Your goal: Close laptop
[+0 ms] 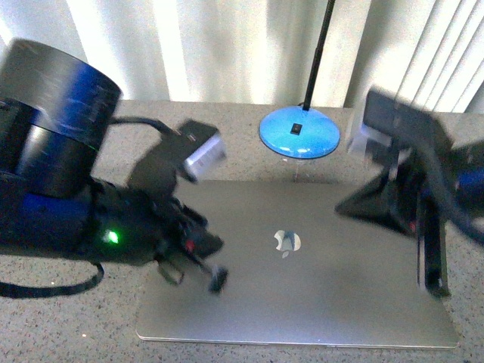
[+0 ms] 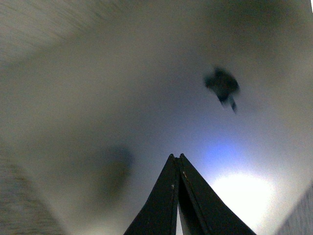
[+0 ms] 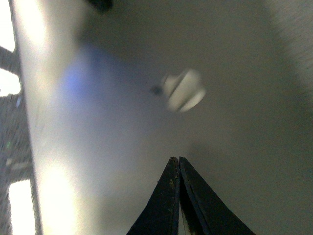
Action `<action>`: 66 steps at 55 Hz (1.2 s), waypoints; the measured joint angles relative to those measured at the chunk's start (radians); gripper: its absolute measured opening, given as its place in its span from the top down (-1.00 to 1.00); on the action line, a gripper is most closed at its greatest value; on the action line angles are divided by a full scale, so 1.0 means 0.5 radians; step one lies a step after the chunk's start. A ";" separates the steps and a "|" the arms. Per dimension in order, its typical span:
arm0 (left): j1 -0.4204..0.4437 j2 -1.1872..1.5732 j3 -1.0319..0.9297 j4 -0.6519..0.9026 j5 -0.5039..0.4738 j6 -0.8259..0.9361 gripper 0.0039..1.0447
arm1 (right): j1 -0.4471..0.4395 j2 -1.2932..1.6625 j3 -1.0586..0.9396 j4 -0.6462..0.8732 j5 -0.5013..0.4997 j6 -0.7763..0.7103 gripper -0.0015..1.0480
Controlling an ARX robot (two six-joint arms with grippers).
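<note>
Laptop point(image 1: 318, 295): lid fully down. Lies flat on speckled countertop point(image 1: 68, 325), shiny apple logo point(image 1: 287, 242) facing up near middle of lid. Sits just in front of round blue lamp base point(image 1: 299, 134).

Left gripper point(image 2: 176, 157): pressed together, black fingers point(image 2: 156, 210) meeting at their tips, nothing held between them. Hangs over left part of silver-grey lid. Cannot tell whether tips touch the metal. Looks blurred in front view, as does the arm behind it.

Right gripper point(image 3: 176, 159): also pinched together to a point, fingers point(image 3: 200, 215) empty. Hangs over right part of lid, towards its right edge. Faces bare lid in wrist view, logo smeared beyond the tips. Contact with lid unclear here too.
</note>
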 joint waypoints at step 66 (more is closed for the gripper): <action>0.593 -1.500 -1.285 1.128 -0.735 -0.171 0.94 | -0.262 -1.233 -1.423 1.739 1.244 1.671 0.94</action>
